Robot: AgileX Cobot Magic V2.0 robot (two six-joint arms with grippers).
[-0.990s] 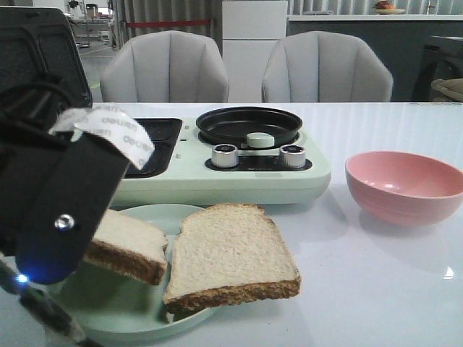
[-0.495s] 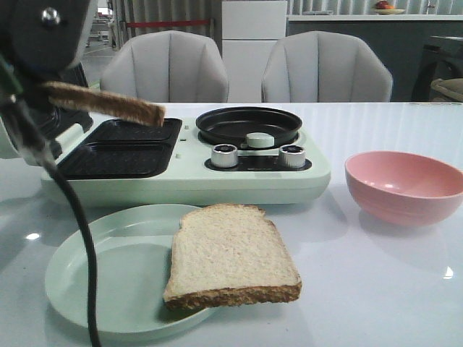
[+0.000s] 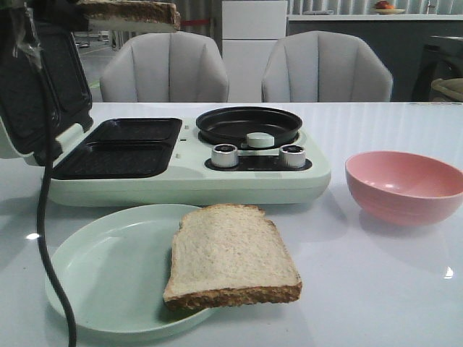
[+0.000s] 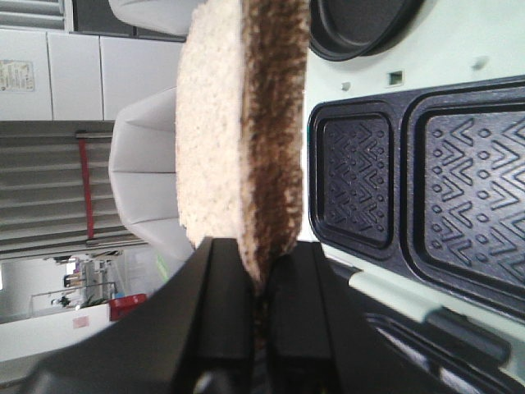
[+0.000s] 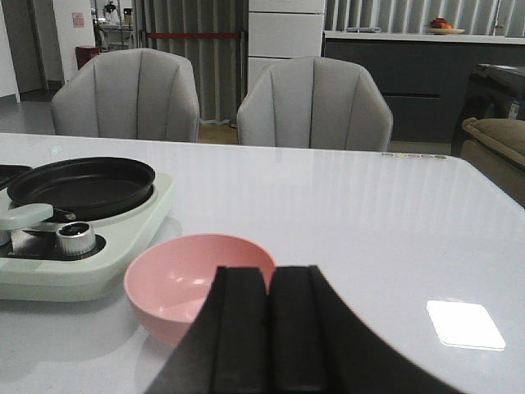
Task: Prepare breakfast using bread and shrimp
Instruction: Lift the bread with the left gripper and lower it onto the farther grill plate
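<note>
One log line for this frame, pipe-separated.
left end effector: shut on pale brown-crusted bread slice, held above open black sandwich plates | right end effector: shut, empty | second slice: on pale-green plate

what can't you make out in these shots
- Left end effector: mostly out of the front view past the top edge; only its fingertips and held bread slice show, cropped.
- Shrimp: seen in no view; the pink bowl interior is partly hidden by its near wall in front, and by the right end effector in the right wrist view.
- Plate: partly hidden by the bread slice on it.
</note>
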